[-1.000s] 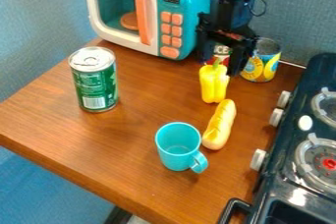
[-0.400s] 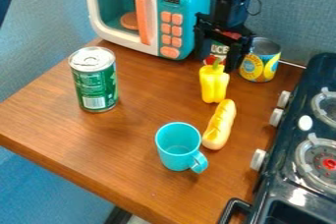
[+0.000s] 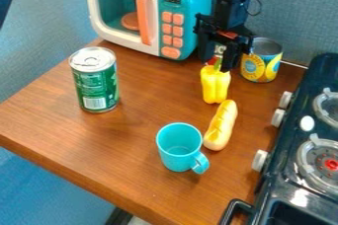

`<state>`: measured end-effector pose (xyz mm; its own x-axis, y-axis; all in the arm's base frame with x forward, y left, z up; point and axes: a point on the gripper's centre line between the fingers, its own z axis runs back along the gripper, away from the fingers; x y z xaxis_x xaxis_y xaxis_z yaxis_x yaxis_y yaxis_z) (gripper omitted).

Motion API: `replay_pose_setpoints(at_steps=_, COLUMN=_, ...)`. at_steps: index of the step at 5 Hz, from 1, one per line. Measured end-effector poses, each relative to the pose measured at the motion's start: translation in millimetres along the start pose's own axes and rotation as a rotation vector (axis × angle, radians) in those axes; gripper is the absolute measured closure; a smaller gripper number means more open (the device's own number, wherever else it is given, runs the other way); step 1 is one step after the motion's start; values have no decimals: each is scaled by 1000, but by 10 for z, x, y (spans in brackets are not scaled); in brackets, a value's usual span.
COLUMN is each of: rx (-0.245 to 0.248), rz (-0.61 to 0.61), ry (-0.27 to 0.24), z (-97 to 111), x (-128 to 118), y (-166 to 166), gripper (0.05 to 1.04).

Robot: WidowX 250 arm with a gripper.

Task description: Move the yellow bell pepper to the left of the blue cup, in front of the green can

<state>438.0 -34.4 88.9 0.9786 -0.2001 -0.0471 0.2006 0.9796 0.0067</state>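
Note:
The black gripper (image 3: 216,62) hangs down at the back of the wooden counter, right of the toy microwave, with its fingers apart. Between and behind them shows part of a small can (image 3: 219,50) with a white and red label; whether they touch it I cannot tell. Directly in front stands a yellow toy pepper (image 3: 215,85), its green stem close to the right finger. A yellow-and-blue can (image 3: 262,64) is upright to the gripper's right.
A teal and white toy microwave (image 3: 149,14) stands at the back left. The green can (image 3: 96,81) is at left, a turquoise cup (image 3: 178,147) in front, beside a toy hot dog bun (image 3: 221,125). A dark toy stove (image 3: 304,145) lines the right side.
The gripper has shifted slightly left, and its right finger now stands closer to the pepper's stem. A dark arm part has come into view at upper left. The objects keep their places.

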Motion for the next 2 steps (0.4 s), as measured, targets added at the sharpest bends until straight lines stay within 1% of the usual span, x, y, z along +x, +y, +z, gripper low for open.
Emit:
replay_pose_setpoints(at_steps=1, rx=-6, rz=6, ry=-8, z=0, x=9, y=25, gripper=686)
replay_pose_setpoints(at_steps=2, rx=-7, rz=17, ry=-1, z=-62, x=26, y=47, gripper=898)
